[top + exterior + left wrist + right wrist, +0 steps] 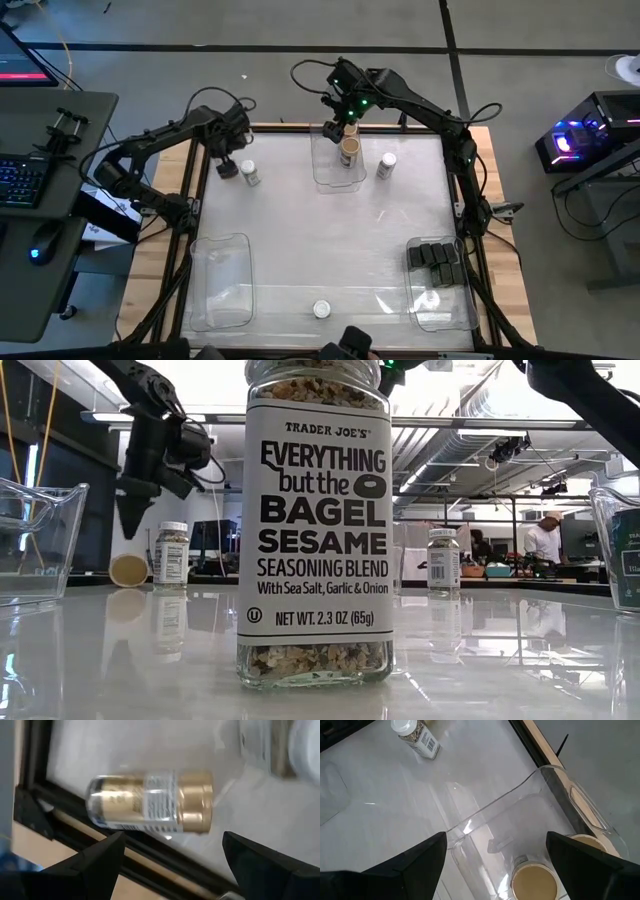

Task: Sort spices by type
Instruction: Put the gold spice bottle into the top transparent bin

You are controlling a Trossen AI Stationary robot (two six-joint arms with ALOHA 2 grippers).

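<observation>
A spice jar with a tan lid (150, 802) lies on its side near the table's far left edge, its lid end showing in the low view (128, 570). My left gripper (175, 865) hangs open just above it (227, 167), pointing down, touching nothing. A white-lidded jar (250, 174) stands upright beside it. My right gripper (345, 112) hovers open above the far clear bin (325, 172), which holds upright tan-lidded jars (535, 881). Another white-lidded jar (387, 165) stands right of that bin. A third white-lidded jar (315, 520) stands at the near edge.
A clear bin (222, 300) sits at the near left. A second clear bin (452, 312) at the near right holds several black boxes (436, 260). The table's dark frame rail (75, 835) runs close beside the lying jar. The middle of the table is bare.
</observation>
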